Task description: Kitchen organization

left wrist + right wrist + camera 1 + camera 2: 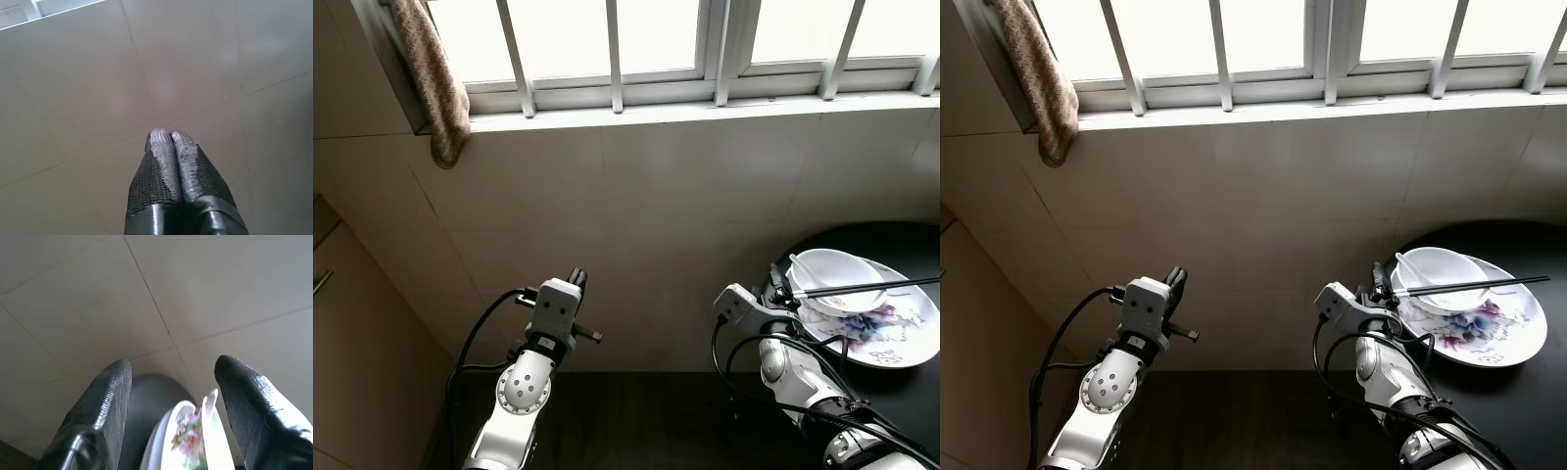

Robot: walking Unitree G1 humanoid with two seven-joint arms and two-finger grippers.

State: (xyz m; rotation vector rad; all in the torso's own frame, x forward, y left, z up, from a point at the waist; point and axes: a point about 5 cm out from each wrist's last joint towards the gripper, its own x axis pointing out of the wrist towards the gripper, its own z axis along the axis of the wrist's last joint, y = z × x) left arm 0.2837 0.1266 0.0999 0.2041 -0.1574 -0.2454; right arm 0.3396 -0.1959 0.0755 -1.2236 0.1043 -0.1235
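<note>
Ahead, a tiled wall [656, 225] rises to a barred window [705, 49]. Right gripper [171, 382], fingers apart, reaches the rim of a flowered plate [901, 333] on a dark table [901, 245]; the plate holds a bowl [837, 269], with chopsticks [871, 287] across it. Left gripper [171, 139], fingers together, points at the wall.

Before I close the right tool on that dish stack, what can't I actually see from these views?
- Plate: right rim cut off by the edge of the left eye view.
- Bowl contents: in plain view; chopsticks lie across it, a spoon in it.
- Right tool: open around the plate's edge; contact can't be judged.
- Left tool: shut, facing bare wall tile.
</note>
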